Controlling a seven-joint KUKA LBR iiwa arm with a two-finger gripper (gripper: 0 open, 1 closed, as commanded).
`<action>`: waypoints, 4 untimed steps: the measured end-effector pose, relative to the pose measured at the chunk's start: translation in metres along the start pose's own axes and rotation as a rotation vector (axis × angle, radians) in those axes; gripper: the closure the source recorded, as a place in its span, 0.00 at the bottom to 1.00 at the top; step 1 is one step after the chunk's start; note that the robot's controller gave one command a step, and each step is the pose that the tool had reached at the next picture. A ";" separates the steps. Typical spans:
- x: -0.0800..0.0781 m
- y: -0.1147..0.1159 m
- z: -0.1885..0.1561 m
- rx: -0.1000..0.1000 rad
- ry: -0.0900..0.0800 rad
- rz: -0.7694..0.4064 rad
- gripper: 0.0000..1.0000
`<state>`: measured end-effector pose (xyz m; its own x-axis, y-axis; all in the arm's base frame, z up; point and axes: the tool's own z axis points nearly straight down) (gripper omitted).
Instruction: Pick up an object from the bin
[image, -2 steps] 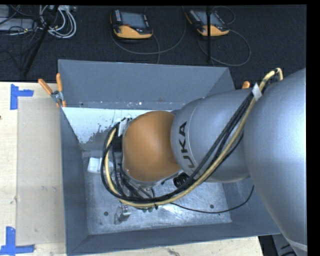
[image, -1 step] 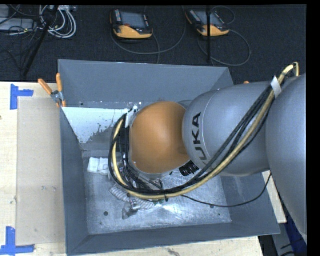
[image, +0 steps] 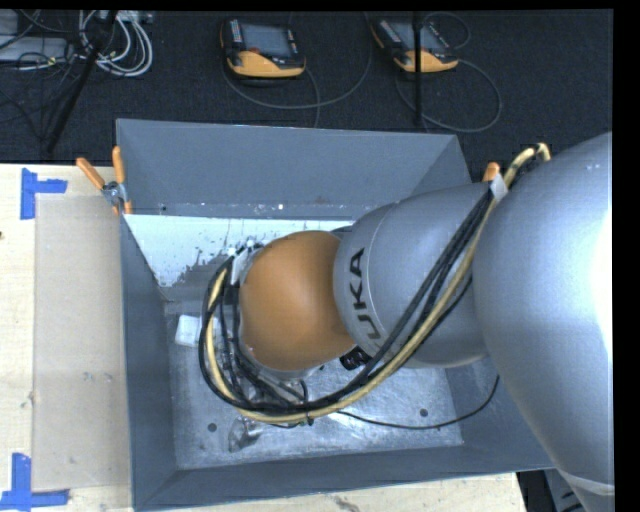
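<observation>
Jaws' state we cannot tell beneath the orange wrist cover (image: 285, 300); they may shut on nothing, since the white piece (image: 187, 330) lies off beside them.

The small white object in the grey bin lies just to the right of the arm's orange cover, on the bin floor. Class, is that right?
No, the side is wrong. The camera view shows the small white object just to the left of the arm's orange cover, on the floor of the grey bin.
</observation>
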<state>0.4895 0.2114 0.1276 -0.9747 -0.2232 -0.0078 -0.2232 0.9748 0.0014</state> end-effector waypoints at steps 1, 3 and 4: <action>0.020 -0.042 0.007 0.001 0.019 -0.017 0.00; 0.033 -0.102 0.052 -0.001 0.010 -0.015 1.00; 0.033 -0.102 0.052 -0.001 0.010 -0.014 1.00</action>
<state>0.4806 0.1047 0.0752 -0.9715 -0.2368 0.0020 -0.2368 0.9715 0.0024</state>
